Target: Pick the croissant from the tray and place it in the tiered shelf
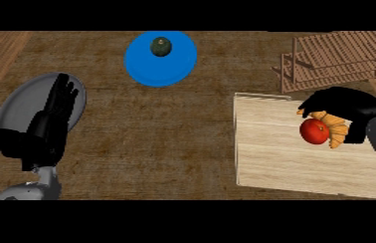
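Observation:
The golden croissant (337,132) lies at the top right of the light wooden tray (286,162), touching a red tomato (314,132) on its left. My right hand (343,105) arches over the croissant, with the fingers curled over to its upper left tip and the thumb at its right side; the croissant's top is hidden under the hand. The slatted wooden tiered shelf (330,60) stands just beyond the tray at the top right. At the left edge my left hand (47,122) rests open with fingers up.
A blue plate (161,67) at the back centre carries a dark green round fruit (161,47). A grey plate (22,100) lies partly under my left hand. Brown countertop spreads between the plates and the tray.

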Robot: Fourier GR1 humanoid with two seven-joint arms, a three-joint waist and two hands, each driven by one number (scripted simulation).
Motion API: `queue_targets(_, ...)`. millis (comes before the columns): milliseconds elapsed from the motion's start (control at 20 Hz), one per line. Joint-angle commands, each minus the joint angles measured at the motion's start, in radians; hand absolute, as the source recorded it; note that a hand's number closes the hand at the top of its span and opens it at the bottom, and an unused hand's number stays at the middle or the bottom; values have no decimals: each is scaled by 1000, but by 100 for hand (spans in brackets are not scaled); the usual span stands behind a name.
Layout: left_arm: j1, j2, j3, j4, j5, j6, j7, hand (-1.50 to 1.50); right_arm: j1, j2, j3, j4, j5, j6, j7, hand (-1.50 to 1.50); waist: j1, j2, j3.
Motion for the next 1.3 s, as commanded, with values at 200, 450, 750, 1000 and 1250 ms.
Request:
queue_targets(200, 38, -27, -10, -49, -36, 33, 25, 0, 112, 54, -80, -35, -22, -93, 147, 150, -28, -5, 6)
queue_targets(450, 48, -2, 36, -41, -4, 16, 13, 0, 200, 58, -267, 59, -123, -93, 399, 150, -59, -8, 6)
queue_targets(750, 20, -1, 30, -46, -19, 22, 56, 0, 287, 111, -310, -145, -231, 5, 439, 150, -45, -8, 5)
queue_targets(1000, 26, -3, 45, 19, -10, -5, -7, 0, 349, 141, -337, -444, -353, 188, 511, 150, -55, -9, 3)
queue_targets(1250, 60, 3, 43, -62, -22, 19, 48, 0, 361, 156, -533, -621, -602, 290, 566, 150, -74, -20, 3)
